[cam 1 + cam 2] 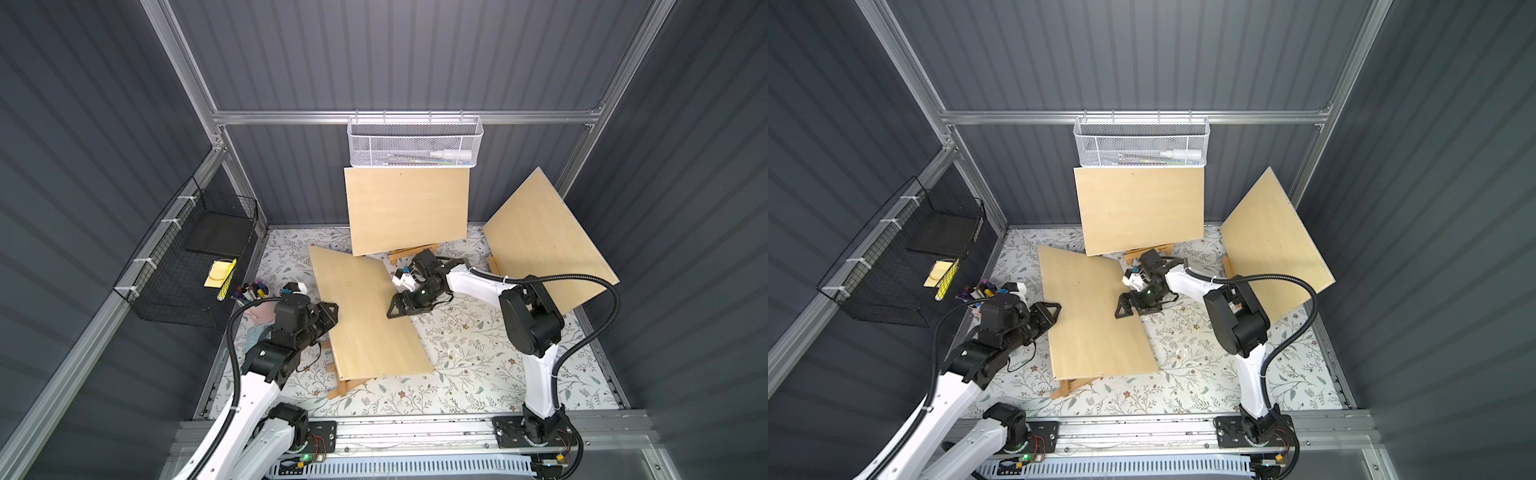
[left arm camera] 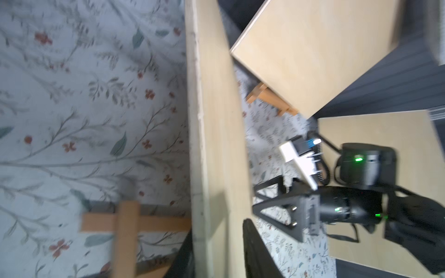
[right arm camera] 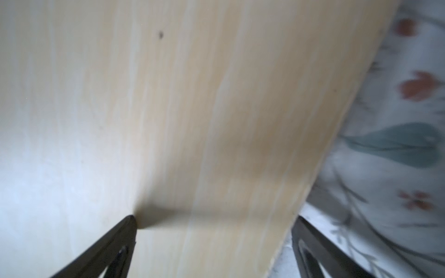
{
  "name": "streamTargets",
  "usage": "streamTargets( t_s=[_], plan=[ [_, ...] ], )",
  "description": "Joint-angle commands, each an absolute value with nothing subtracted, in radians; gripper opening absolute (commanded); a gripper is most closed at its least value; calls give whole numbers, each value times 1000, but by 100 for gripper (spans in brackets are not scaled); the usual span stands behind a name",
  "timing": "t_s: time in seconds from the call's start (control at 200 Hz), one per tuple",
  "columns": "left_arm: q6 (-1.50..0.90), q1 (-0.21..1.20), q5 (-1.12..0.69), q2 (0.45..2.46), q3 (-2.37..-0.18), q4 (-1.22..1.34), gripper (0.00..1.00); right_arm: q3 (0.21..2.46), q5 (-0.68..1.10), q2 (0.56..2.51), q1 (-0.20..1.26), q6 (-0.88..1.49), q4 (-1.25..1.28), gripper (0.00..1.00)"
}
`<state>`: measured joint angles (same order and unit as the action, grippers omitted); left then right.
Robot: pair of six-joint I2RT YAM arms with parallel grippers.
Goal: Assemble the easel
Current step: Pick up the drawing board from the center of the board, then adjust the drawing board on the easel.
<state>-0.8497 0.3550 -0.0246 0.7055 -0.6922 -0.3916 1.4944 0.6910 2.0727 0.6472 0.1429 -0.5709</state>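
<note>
A pale wooden board (image 1: 365, 316) (image 1: 1092, 311) lies tilted at the middle of the table, propped on a small wooden easel (image 1: 345, 386) (image 2: 125, 223) that shows under its near edge. My left gripper (image 1: 328, 311) (image 2: 218, 227) straddles the board's left edge. One finger sits against the underside and the other finger (image 2: 255, 250) stands a little off the top face. My right gripper (image 1: 399, 305) (image 3: 214, 221) is open over the board's right edge, with one fingertip (image 3: 131, 222) over the face and the other past the edge.
Two more boards stand on easels: one at the back (image 1: 407, 208) and one at the right (image 1: 548, 241). A white mesh basket (image 1: 415, 141) hangs on the back rail. At the left are a black wire basket (image 1: 187, 266) and a cup of markers (image 1: 253, 291).
</note>
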Motion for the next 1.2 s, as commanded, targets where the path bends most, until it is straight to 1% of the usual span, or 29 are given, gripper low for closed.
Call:
streamTargets(
  t_s=[0.0,0.135,0.44,0.69,0.79,0.966,1.086,1.196],
  plan=[
    [-810,389,-34,623,-783,-191,0,1496,773,2085,765,34,-603,99],
    [-804,390,25,594,-804,-265,0,1503,775,2085,765,28,-602,99],
    [-769,390,107,666,-869,-314,0,1503,747,2073,764,27,-599,99],
    [-769,390,292,716,-927,-379,0,1520,732,2018,752,60,-566,99],
    [-738,390,327,748,-955,-371,0,1518,725,1971,727,101,-517,99],
    [-752,389,381,823,-994,-389,0,1527,692,1885,614,177,-482,99],
    [-759,390,370,874,-1001,-381,0,1518,623,1827,469,261,-466,99],
    [-760,388,368,901,-1000,-359,0,1549,496,1818,330,313,-506,99]
  ],
)
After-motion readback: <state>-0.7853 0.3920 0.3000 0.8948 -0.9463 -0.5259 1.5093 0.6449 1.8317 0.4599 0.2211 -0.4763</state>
